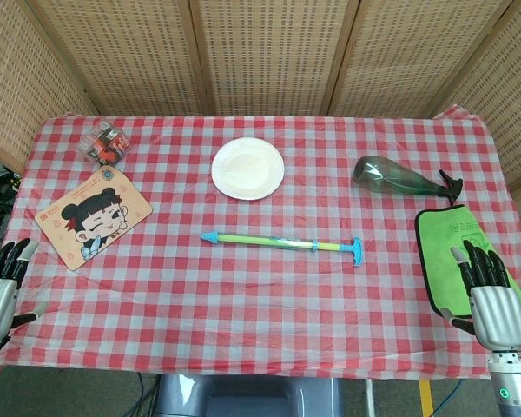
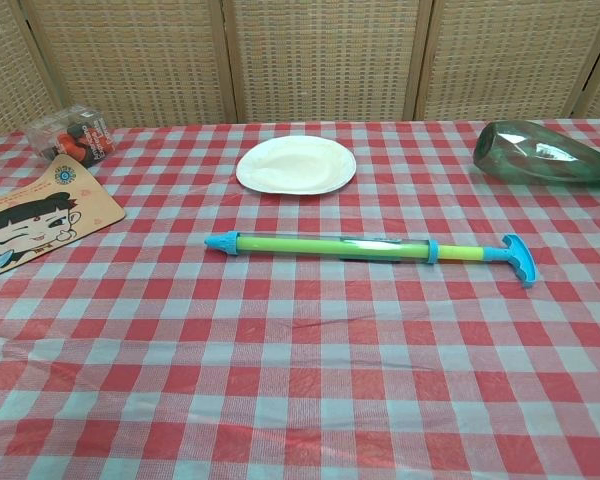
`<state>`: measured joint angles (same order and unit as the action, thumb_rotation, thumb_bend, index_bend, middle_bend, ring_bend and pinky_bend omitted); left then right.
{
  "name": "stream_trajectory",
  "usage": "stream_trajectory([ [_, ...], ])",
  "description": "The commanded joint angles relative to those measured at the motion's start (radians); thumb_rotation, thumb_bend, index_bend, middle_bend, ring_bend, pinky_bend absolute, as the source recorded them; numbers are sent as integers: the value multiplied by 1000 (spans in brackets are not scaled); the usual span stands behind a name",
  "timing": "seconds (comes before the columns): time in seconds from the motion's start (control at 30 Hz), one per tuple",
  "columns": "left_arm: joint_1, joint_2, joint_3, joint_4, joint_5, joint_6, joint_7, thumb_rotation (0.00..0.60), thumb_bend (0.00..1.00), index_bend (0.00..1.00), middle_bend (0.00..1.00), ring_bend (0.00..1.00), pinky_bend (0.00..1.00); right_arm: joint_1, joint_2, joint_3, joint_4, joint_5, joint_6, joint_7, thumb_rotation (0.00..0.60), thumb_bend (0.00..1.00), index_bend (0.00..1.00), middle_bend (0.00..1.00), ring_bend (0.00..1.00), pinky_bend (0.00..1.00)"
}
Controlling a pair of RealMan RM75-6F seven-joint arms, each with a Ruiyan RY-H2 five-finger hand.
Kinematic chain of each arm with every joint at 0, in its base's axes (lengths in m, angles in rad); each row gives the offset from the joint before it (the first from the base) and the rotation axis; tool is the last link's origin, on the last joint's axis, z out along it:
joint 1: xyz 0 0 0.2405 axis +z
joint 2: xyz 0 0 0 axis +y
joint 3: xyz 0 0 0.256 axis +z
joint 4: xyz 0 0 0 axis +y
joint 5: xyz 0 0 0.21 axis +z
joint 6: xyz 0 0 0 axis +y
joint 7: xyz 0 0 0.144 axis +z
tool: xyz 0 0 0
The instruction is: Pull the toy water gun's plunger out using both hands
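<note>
The toy water gun [image 1: 282, 242] [image 2: 370, 249] lies flat in the middle of the checked tablecloth, green barrel with a blue nozzle at the left and a blue T-handle [image 1: 355, 253] [image 2: 518, 260] on the plunger at the right. Nothing touches it. My left hand [image 1: 2, 287] is held above the table's front left edge, fingers apart and empty. My right hand [image 1: 489, 294] sits at the front right, fingers apart over the green cloth, far from the gun. Neither hand shows in the chest view.
A white plate [image 1: 247, 168] [image 2: 295, 164] sits behind the gun. A green spray bottle [image 1: 399, 177] [image 2: 540, 153] lies at the right, a green cloth [image 1: 447, 248] in front of it. A cartoon board [image 1: 92, 215] [image 2: 35, 220] and small clear box [image 1: 106, 143] [image 2: 72, 133] are at the left.
</note>
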<state>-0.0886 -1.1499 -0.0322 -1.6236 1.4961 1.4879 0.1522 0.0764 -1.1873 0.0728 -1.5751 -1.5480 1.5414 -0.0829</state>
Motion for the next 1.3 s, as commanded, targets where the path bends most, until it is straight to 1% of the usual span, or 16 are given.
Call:
stream_trajectory([
  [0.03, 0, 2, 0, 0, -3, -3, -3, 600, 132, 0, 0, 0, 0, 0, -3, 0, 1, 0, -1, -5, 600, 194, 0, 0, 0, 0],
  [0.7, 5, 17, 4, -25, -4, 0, 12, 600, 133, 0, 0, 0, 0, 2, -6, -10, -7, -3, -14, -21, 600, 190, 0, 0, 0, 0],
  [0.9, 8, 22, 1, -27, -7, 5, -3, 600, 132, 0, 0, 0, 0, 14, -18, -11, -8, -10, -29, -40, 600, 189, 0, 0, 0, 0],
  [1.03, 7, 24, -1, -26, -8, 3, -14, 600, 133, 0, 0, 0, 0, 50, -30, 10, -32, 10, -76, -84, 600, 188, 0, 0, 0, 0],
  [1.1, 6, 23, -3, -23, -8, 3, -15, 600, 133, 0, 0, 0, 0, 81, -40, 39, -56, 22, -98, -135, 600, 189, 0, 2, 0, 2],
  [1.13, 5, 22, -4, -22, -9, 2, -16, 600, 132, 0, 0, 0, 0, 95, -46, 51, -67, 27, -107, -158, 600, 189, 7, 24, 11, 22],
  [1.2, 4, 21, -6, -20, -11, 1, -20, 600, 132, 0, 0, 0, 0, 124, -59, 76, -85, 40, -127, -203, 600, 189, 43, 124, 101, 109],
  [1.27, 3, 20, -8, -18, -14, 0, -23, 600, 132, 0, 0, 0, 0, 156, -75, 99, -94, 53, -150, -243, 600, 190, 117, 314, 290, 249],
  [1.3, 3, 19, -9, -16, -17, -2, -25, 600, 132, 0, 0, 0, 0, 181, -90, 116, -99, 72, -175, -275, 600, 190, 142, 378, 353, 289],
])
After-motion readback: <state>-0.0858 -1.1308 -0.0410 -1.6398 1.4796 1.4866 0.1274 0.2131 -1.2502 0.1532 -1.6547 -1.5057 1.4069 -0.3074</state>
